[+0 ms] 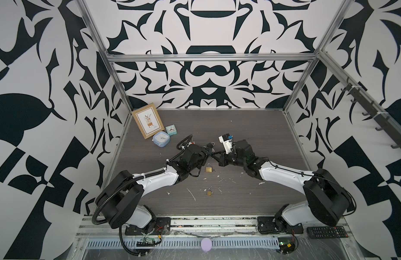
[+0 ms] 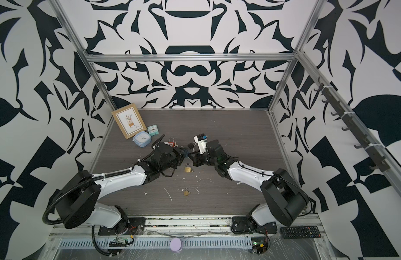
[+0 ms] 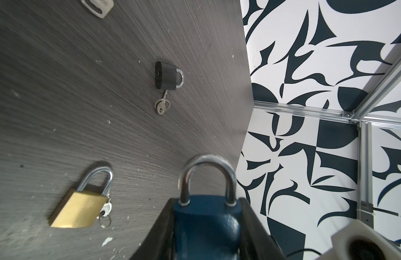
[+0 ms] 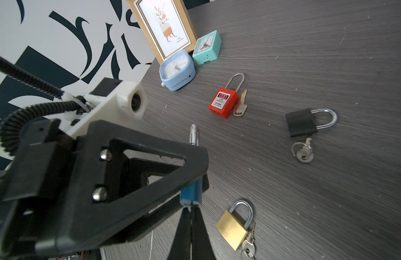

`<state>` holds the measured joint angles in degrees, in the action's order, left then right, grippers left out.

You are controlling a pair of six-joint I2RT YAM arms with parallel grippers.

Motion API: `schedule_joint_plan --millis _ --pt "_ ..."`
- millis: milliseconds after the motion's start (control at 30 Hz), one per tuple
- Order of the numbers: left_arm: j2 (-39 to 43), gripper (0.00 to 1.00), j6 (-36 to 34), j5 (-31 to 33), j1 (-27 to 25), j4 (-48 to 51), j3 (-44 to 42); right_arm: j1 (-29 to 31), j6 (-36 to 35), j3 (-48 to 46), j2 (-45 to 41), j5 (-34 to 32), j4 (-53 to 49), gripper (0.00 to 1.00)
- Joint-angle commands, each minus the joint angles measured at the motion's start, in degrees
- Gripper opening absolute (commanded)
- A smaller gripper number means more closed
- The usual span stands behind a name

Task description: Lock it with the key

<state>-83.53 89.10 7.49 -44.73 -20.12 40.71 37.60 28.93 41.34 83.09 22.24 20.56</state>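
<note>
Holding now: the left gripper (image 3: pixel 205 203) clamps the blue padlock (image 3: pixel 206 221), a painted metal body with a bright steel shackle, its fingers on the two narrow sides.
Where it is: lifted off the dark wood-grain table (image 4: pixel 319 202), mid-table between the two arms, shackle pointing away from the right arm.
Right gripper: the right gripper (image 4: pixel 190 210) is pressed together right at the base of the blue body. Whether a key sits between those fingers is hidden.
Shackle: both legs look seated in the body in the left wrist view.
Handling, my read: small but dense, fully rigid, nothing fragile. The painted faces and chrome are slick, so it could twist in the grip once a key is turned.
Best hold: the narrow sides of the body, as now, leaving the keyway end free. A key wants pinching on its flat bow.
Padlocks counted: five. The blue one, a larger brass padlock (image 4: pixel 232 229), a smaller brass padlock (image 1: pixel 209 192), a black padlock (image 4: pixel 302 125) and a red safety padlock (image 4: pixel 223 102).
Keys seen: by the larger brass, the black and the red locks. The smaller brass is too small to tell.
Clocks: two.
Frames: one.
</note>
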Motion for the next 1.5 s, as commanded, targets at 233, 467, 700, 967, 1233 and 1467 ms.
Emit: schedule_joint_plan --millis 233,467,700,967,1233,1467 --pt "2.66 0.0 -5.71 4.98 5.3 7.97 2.1 0.63 1.03 -0.15 -3.65 2.4 -0.4 0.0" --pt "10.05 0.0 -11.85 18.95 12.85 23.43 5.14 0.73 4.18 -8.33 -13.3 1.85 -3.15 0.0" --pt "13.55 0.0 -24.44 19.65 13.0 28.8 10.55 0.74 4.39 -9.06 -18.41 -0.7 -6.47 0.0" --pt "4.81 0.0 -36.37 6.06 2.33 45.04 22.38 -0.34 3.2 -3.63 -25.3 -14.41 -30.55 0.0" --pt "-9.0 0.0 -41.63 -16.93 -9.83 55.6 28.81 -5.92 8.54 -4.97 -35.53 -19.98 -47.95 0.0" --pt "-18.66 0.0 -45.32 -27.49 -13.98 55.98 33.71 -7.1 10.3 -8.21 -40.93 -20.83 -49.79 0.0"
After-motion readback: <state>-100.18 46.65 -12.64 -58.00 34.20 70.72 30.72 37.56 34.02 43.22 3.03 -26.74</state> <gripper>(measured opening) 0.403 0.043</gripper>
